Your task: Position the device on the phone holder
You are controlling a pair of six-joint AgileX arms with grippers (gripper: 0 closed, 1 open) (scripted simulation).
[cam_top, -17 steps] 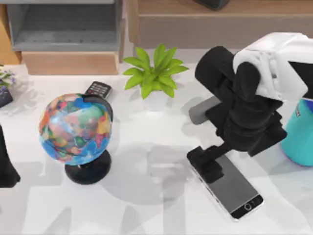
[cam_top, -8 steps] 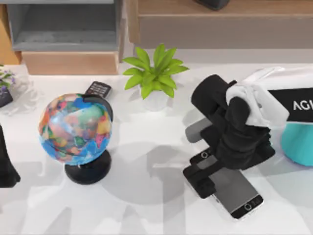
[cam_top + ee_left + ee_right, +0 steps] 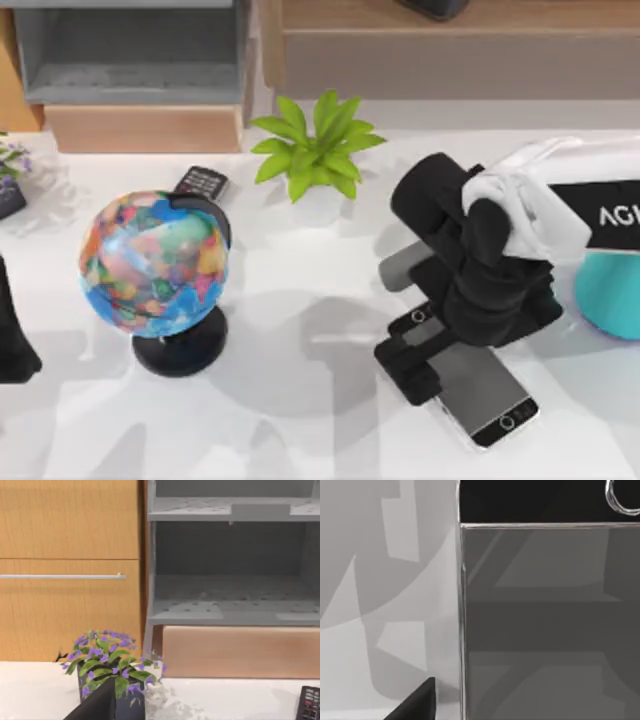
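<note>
My right gripper (image 3: 425,345) sits low over the upper end of the phone (image 3: 480,390), which lies flat on the table (image 3: 300,420) at the right; I cannot tell whether its fingers are closed. My left arm (image 3: 12,330) is parked at the left edge.

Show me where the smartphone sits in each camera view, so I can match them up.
Top view: smartphone lies flat, lower right, under the right gripper.
Left wrist view: not in it.
Right wrist view: its grey screen spans the frame.
Shared landmark: the round home button.
</note>
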